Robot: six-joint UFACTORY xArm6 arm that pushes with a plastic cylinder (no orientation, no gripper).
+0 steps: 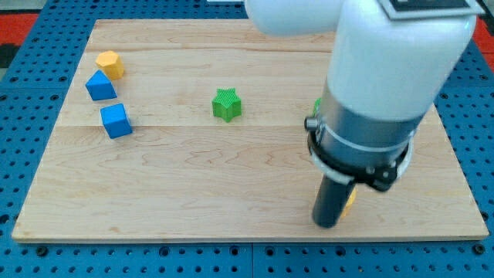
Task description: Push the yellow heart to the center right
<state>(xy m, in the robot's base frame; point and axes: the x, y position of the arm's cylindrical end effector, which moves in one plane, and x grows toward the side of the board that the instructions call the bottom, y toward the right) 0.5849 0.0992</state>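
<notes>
Rod-mounted, my tip (327,224) carried no gripper and grasped nothing; it stood near the board's (193,201) bottom right, touching a yellow block (350,202) mostly hidden behind it. Farther up lay the green star (227,104), blue cube (116,120), another blue block (100,85) and orange block (110,63).

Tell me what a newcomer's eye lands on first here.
The big white and grey arm fills the view's right, its dark rod ending in my tip near the board's bottom edge, with a sliver of yellow block peeking out beside it. A green star sits mid-board; a blue cube lies at the left.
</notes>
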